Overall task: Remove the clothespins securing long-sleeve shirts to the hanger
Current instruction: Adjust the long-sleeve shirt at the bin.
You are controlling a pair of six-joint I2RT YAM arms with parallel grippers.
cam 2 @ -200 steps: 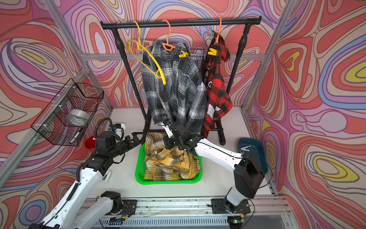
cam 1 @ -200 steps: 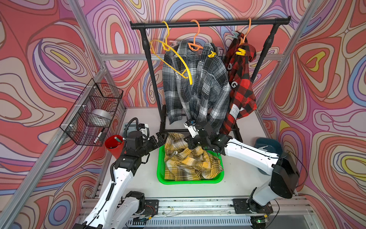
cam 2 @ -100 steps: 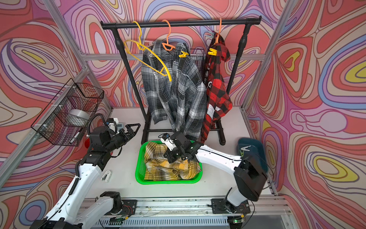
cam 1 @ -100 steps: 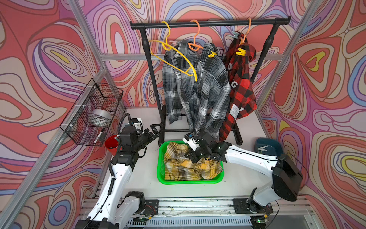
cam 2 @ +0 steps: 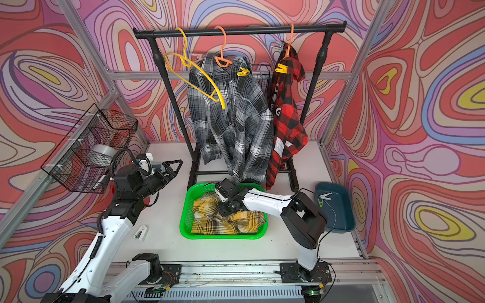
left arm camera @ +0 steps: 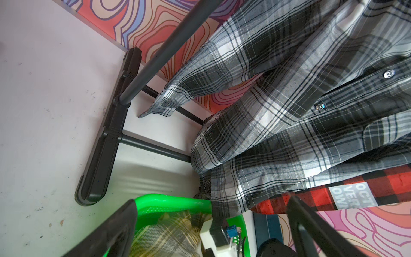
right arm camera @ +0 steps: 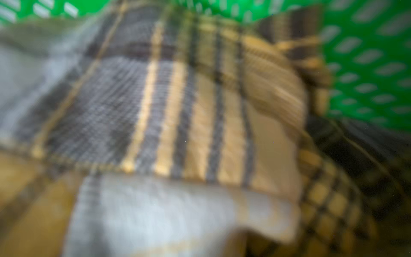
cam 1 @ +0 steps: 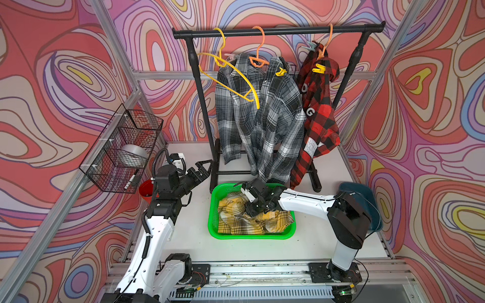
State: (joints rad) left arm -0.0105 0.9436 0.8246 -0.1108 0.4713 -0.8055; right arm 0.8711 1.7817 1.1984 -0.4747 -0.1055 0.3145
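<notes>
Just under right gripper (cam 1: 251, 207): yellow-black shirt (cam 1: 236, 223)

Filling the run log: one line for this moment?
yellow shirt in green basket | right gripper on it, jaws hidden | left gripper open, empty | grey shirt, red shirt hanging, clipped

The table (cam 1: 194, 210) lies open between left end effector (cam 1: 206, 165) and green basket (cam 1: 214, 210); rack foot (cam 1: 214, 178) blocks behind.
</notes>
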